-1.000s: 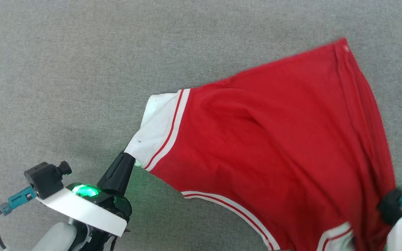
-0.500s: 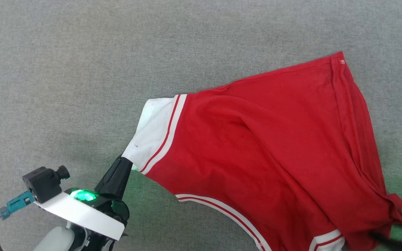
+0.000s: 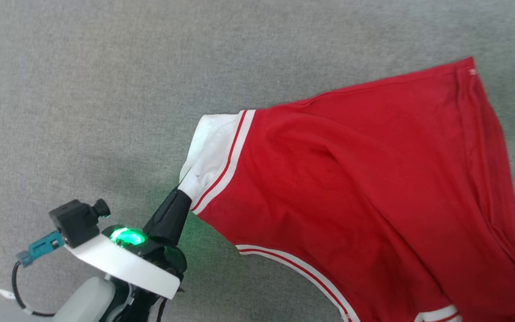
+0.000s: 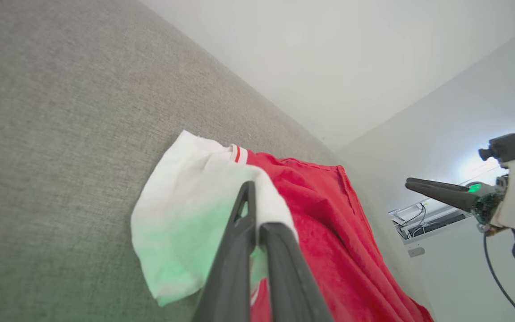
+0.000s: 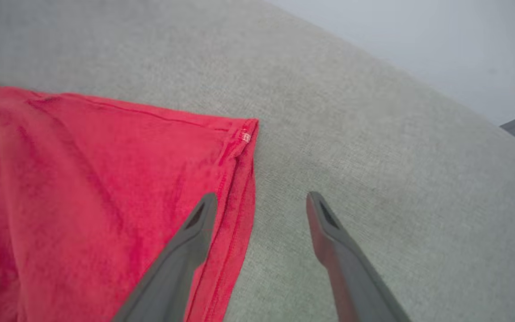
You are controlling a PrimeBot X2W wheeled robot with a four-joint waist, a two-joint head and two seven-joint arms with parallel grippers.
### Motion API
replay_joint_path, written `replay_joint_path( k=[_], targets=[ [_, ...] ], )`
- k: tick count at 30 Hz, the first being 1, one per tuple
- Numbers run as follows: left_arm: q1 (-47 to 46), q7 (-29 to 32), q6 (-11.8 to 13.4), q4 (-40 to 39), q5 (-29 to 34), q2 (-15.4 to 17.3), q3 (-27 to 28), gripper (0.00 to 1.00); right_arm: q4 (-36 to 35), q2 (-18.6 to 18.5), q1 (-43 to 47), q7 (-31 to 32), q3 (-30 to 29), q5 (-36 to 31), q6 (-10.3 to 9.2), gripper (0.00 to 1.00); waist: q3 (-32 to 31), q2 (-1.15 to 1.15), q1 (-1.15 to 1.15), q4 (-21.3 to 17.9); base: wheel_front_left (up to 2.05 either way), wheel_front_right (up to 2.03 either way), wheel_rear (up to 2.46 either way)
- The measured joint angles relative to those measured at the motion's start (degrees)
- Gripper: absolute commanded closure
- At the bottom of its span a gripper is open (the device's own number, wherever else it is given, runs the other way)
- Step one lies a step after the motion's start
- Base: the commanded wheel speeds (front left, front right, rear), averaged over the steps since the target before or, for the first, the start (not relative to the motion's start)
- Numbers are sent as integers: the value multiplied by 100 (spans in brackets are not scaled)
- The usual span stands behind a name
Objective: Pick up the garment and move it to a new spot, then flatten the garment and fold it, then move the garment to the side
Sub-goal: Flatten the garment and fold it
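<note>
Nearest: left hand (image 3: pixel 184 193) is pinched narrow on the corner of the white sleeve end (image 3: pixel 210 147), holding that cuff a little off the bench (image 3: pixel 83 89); green lamp glow falls on the cloth and the grey covering below it.

Middle: the garment (image 3: pixel 351 188) lies opened out on the bench, body running away to the right and off the lower edge of the head view; one striped band (image 3: pixel 293 266) curves along the near side; a soft ridge (image 3: pixel 329 152) crosses the red body from the sleeve, and the right-hand edge is rumpled; not flat yet.

Far: right hand (image 5: pixel 262 197) stands wide and holds nothing; it hovers over the far hem, one finger above the red edge, the other above bare bench, near the hem corner with the small tag (image 5: pixel 244 134).

Judgement: the garment appears set down at its spot; flattening is the step in hand, partly done; folding and the move to the side remain; no fold is made so far.
</note>
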Motion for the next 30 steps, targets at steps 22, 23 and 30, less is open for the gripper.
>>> replay_joint_path(
  k=[22,23,30],
  targets=[
    [-604,1,0,245,-8,-345,-378,100,2565,-379,-2132,107,2653,101,-16,100,562,0,0,431,0,0,0],
    [-614,1,0,270,-19,-347,-388,100,2594,-334,-2128,77,2682,146,-14,100,543,0,0,425,0,0,0],
    [-802,1,0,548,-31,-213,-313,100,3083,68,-2102,-722,2264,279,1,100,311,0,0,359,0,0,0]
  ],
)
